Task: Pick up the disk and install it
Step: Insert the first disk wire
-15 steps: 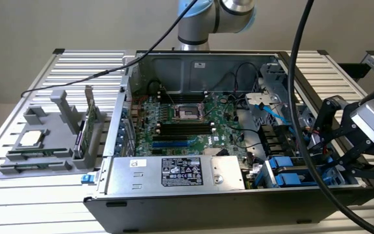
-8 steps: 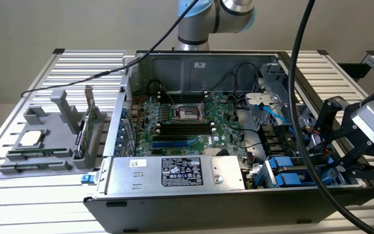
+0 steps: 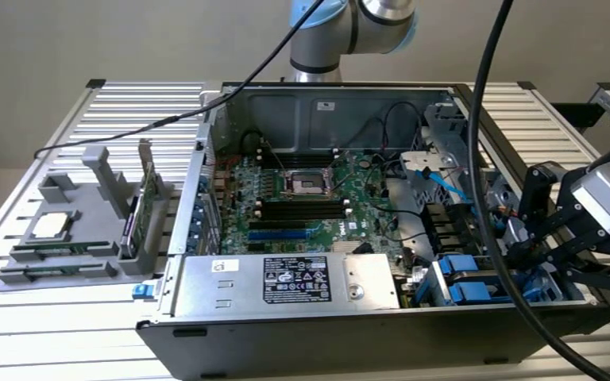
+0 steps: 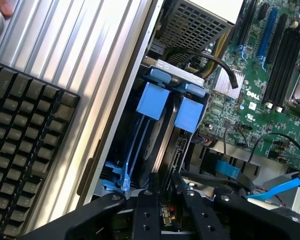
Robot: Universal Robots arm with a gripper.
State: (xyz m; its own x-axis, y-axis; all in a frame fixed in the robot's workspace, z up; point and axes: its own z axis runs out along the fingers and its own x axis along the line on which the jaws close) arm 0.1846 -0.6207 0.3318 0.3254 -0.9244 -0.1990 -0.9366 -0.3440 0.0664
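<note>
Black claw [image 4: 166,212], nearest the wrist camera, straddles the near end of the disk [image 4: 172,157], which stands on edge in the drive cage at a corner of the open computer case [image 3: 283,349]. Its blue carrier tab [image 4: 191,114] is at the end away from the claw. Whether the claw is clamped on the disk or merely sits around it cannot be told. Another blue-tabbed carrier [image 4: 152,100] stands just beside the disk, on the case-wall side. A hold on so thin an edge looks likely to slip or tilt the disk, which could then jam in the cage or scrape its neighbour. The blue data cable [image 4: 282,187] lies near the claw and the looping black cable [image 4: 217,62] crosses just past the tabs, so either could snag on a careless move. Farther in lie the green motherboard [image 4: 270,75] and the mesh-sided power supply [image 4: 195,25]. A black keyboard [image 4: 25,145] rests on the slatted tabletop [image 4: 90,65] outside the case.
</note>
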